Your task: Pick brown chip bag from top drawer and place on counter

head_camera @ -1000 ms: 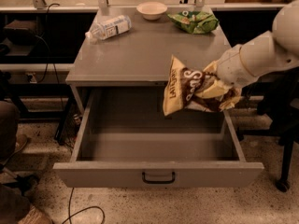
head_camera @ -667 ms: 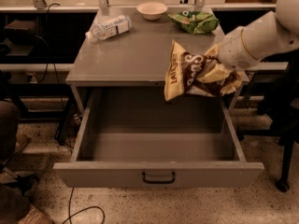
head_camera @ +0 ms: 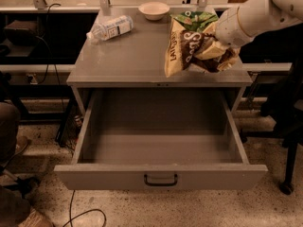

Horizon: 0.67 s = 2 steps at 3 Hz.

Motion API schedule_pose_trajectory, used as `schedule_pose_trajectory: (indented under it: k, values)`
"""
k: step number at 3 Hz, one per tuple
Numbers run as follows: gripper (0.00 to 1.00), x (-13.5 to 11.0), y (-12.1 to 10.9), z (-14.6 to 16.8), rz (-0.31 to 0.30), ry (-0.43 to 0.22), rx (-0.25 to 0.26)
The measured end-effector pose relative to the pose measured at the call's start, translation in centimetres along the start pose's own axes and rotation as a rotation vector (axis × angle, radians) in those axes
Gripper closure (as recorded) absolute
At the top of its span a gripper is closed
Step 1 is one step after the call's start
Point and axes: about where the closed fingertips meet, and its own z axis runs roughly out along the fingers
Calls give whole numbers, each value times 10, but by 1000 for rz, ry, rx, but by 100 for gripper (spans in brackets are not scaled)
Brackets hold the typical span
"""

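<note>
The brown chip bag (head_camera: 189, 48) with cream ends and white lettering hangs in the air over the right part of the counter (head_camera: 132, 56), near its front edge. My gripper (head_camera: 218, 51) comes in from the upper right on a white arm and is shut on the bag's right side, partly hidden by the crumpled foil. The top drawer (head_camera: 161, 176) stands pulled fully out below, its grey inside bare, its dark handle (head_camera: 161, 179) at the front centre.
On the counter lie a plastic water bottle (head_camera: 110, 27) at the back left, a white bowl (head_camera: 154, 9) at the back centre and a green chip bag (head_camera: 196, 19) at the back right, just behind the held bag. Cables and chair legs are on the floor.
The gripper has lifted the brown chip bag up and back from over the drawer's right side to above the counter's right front part.
</note>
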Motion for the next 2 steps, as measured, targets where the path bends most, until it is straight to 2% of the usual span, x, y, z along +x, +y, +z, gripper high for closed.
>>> schedule_pose_trajectory:
  k: [1, 2]
  values:
    - [100, 18, -23, 22, 19, 14, 18]
    - [100, 49, -43, 42, 67, 50, 34]
